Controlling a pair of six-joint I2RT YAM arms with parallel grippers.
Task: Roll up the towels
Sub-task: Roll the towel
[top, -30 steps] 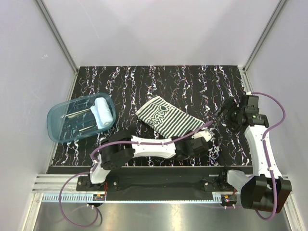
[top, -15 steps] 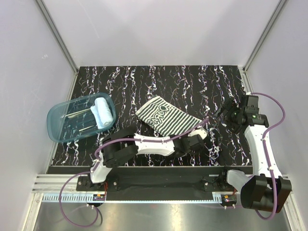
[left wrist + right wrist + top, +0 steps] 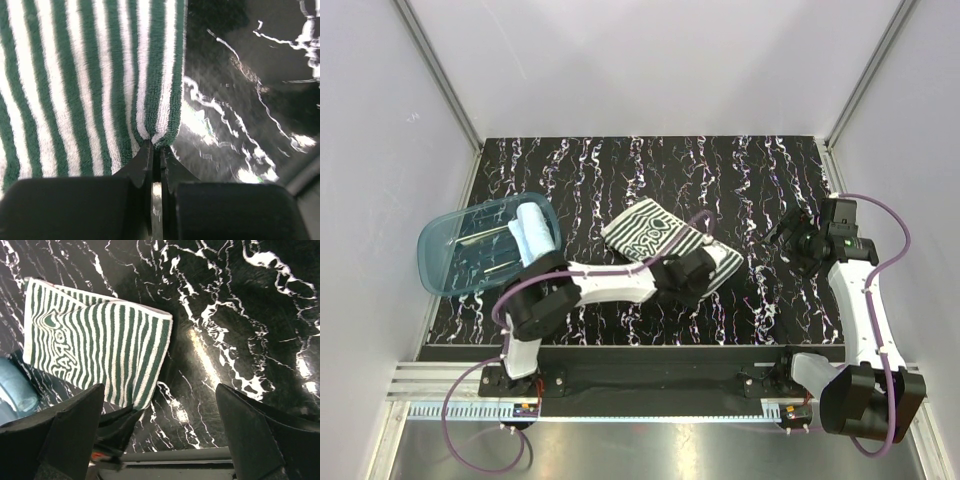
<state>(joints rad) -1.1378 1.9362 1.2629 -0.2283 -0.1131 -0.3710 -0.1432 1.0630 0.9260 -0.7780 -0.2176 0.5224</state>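
Well off to the left of the left end effector [image 3: 698, 268]: translucent blue plastic tub [image 3: 440, 250] on the black white-veined marbled tabletop [image 3: 620, 170]. Inside the tub, against the wall nearest that end effector, a plain light blue towel [image 3: 533, 232] in a compact bundle.

Left end effector [image 3: 156, 150] pressed together, pinching the near folded edge of the soft green-and-white striped towel [image 3: 75, 75]. Flat on the tabletop away from the fingers [image 3: 142, 160], folded over, stripes running straight ahead of them. White patterned patch at the end farthest from the pinch, over on the left.

Bare tabletop just right of the pinched edge.

Right end effector [image 3: 790, 235] well apart from the green-and-white striped towel [image 3: 650, 235], held above the tabletop. Fingers [image 3: 65, 430] spread wide, holding nothing. Below and to its left in the right wrist view, the towel [image 3: 95, 345]; bare tabletop under the rest.
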